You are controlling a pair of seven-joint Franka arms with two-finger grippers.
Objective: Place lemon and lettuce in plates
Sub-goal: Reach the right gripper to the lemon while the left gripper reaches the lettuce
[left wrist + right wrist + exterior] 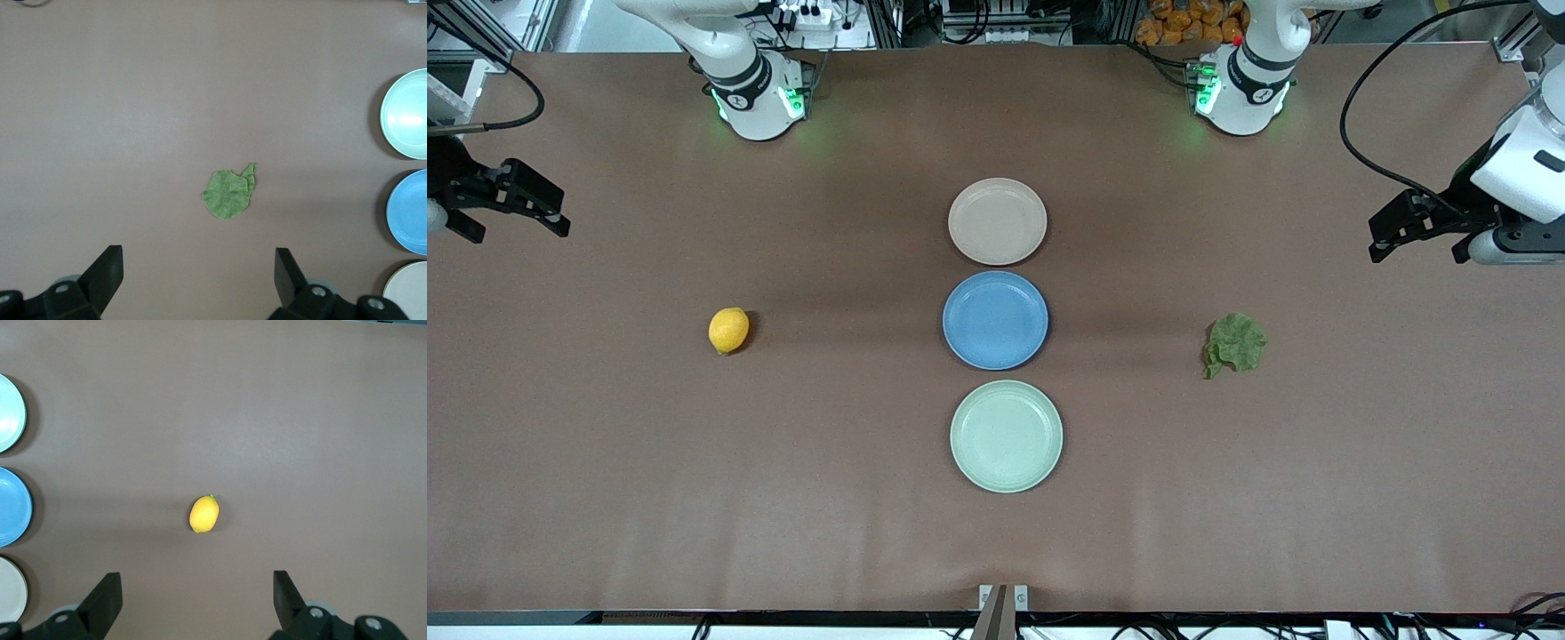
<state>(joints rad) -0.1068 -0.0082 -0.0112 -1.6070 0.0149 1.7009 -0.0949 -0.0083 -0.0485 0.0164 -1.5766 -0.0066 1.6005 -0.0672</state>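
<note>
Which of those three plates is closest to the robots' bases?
The beige plate. It heads the row, nearest the bases; the blue plate sits in the middle and the green plate is last, nearest the front camera.

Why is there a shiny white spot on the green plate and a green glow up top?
Left wrist view: lamp glare on the green plate. Front view: green lights on both arm bases tint the table; the lemon casts a soft shadow.

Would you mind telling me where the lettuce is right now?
The lettuce lies flat on the bare table toward the left arm's end, level with the blue plate in the front view, apart from it and from both grippers.
</note>
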